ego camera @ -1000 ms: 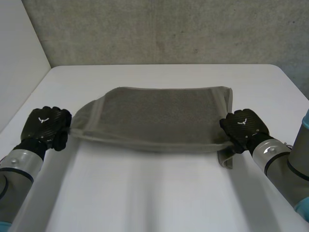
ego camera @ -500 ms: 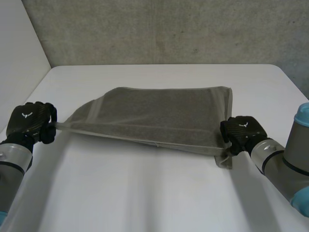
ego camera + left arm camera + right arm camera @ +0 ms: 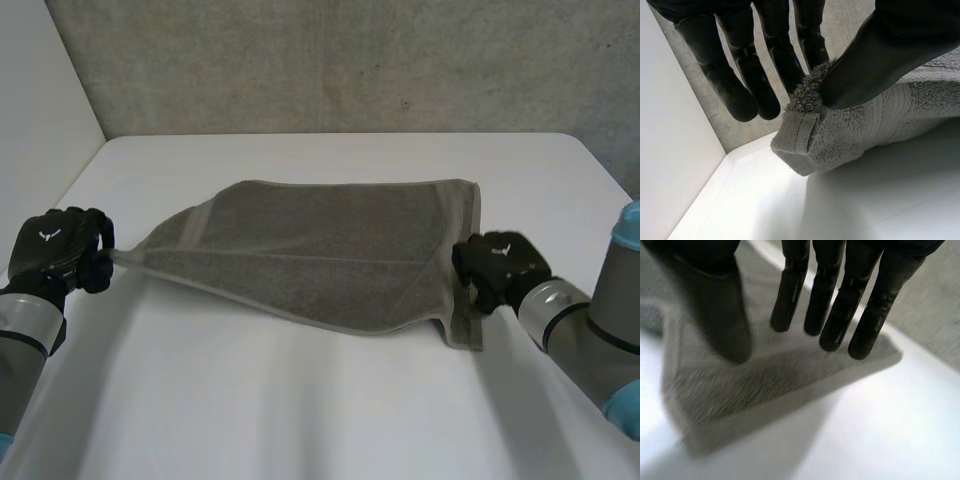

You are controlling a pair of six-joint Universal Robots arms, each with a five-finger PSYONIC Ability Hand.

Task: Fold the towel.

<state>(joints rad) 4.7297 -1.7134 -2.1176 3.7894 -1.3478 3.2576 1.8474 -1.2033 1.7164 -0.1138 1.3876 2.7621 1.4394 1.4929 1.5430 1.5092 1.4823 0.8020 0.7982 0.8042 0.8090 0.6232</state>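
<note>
The towel [image 3: 320,250] has sagged lower onto the worktop [image 3: 300,400] at its right side than half a second ago. The left robot hand [image 3: 55,248] pinches the towel's left corner between thumb and fingers, held well clear of the worktop. The right robot hand [image 3: 500,265] is released, its fingers straight over the right corner.

My right hand [image 3: 842,305] hangs with straight fingers over the towel [image 3: 740,385]; its corner lies at three o'clock of my fingertips, on the white table [image 3: 880,430].

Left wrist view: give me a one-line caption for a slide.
Left hand pinching a corner of the grey terry towel between thumb and fingers, over the white table.
</note>
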